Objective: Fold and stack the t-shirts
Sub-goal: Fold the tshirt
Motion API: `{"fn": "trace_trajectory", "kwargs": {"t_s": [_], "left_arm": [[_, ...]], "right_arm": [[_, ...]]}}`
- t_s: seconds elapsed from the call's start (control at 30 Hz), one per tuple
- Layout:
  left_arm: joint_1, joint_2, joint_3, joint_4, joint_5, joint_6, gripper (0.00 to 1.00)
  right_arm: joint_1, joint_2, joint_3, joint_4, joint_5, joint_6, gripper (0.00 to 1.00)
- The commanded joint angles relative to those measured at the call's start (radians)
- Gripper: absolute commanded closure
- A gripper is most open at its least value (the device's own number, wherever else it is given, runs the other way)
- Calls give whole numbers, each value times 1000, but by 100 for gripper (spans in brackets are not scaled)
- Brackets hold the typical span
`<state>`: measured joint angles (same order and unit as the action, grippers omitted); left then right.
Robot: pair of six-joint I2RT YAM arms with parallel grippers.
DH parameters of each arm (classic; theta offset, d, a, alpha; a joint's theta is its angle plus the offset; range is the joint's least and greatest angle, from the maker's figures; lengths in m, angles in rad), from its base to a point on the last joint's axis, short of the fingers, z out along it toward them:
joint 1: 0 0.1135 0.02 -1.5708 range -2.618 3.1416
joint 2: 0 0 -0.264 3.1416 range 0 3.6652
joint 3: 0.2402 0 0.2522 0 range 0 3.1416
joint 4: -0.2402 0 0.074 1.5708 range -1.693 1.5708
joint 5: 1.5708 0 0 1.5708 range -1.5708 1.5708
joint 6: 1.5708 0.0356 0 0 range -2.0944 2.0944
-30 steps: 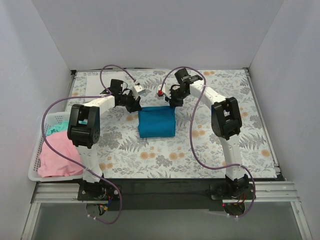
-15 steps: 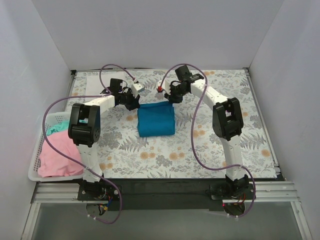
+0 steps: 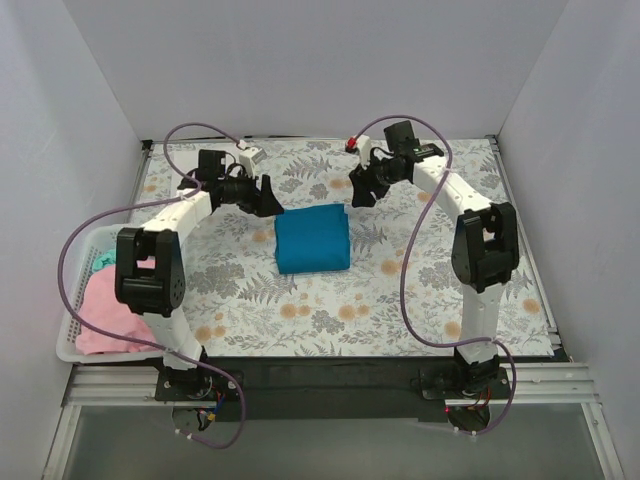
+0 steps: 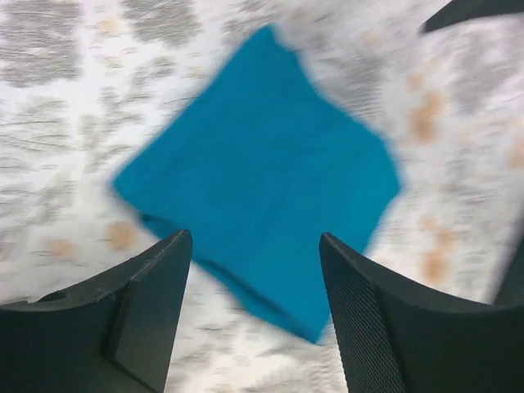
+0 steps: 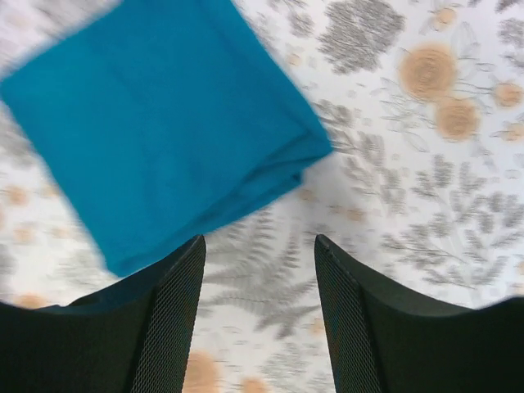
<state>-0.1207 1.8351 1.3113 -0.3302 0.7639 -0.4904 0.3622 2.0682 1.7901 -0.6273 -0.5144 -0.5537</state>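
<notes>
Teal-blue t-shirt (image 3: 312, 238) lies folded into a rectangle in the middle of the flowered table (image 3: 430, 300). Just past its far corners hover the left gripper (image 3: 268, 196) and right gripper (image 3: 360, 190), jaws spread wide, holding nothing. A pink t-shirt (image 3: 112, 315) sits in the basket (image 3: 90, 355) at the left.

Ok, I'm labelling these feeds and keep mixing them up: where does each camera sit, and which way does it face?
Top external: fixed above and behind the bases, looking down on the table; left arm and right arm show whole.
Left wrist: on that arm, facing down at the teal-blue t-shirt; left fingers frame it.
Right wrist: likewise, right fingers at the bottom.
Shared: all three see that t-shirt, folded.
</notes>
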Motion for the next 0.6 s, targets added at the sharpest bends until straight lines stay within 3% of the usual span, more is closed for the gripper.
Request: {"fn": "trace_trajectory", "kwargs": {"t_s": [0.0,0.07,0.23,0.4,0.57], "left_arm": [[-22,-108,-72,0,260,-352,36],[-42,-119,-115,38,316,-457,35],[-111,-77,-266,157,370,-640,34],[-94,87,-296,198,299,-678,35],[-40,210,-310,152,270,-675,35]], "right_arm": [[12,-91,-67,23,-287,345,37],[21,-82,-101,54,-425,441,37],[84,-83,-327,279,-518,693,36],[70,53,-399,350,-500,738,37],[-25,112,-497,350,-432,745,39]]}}
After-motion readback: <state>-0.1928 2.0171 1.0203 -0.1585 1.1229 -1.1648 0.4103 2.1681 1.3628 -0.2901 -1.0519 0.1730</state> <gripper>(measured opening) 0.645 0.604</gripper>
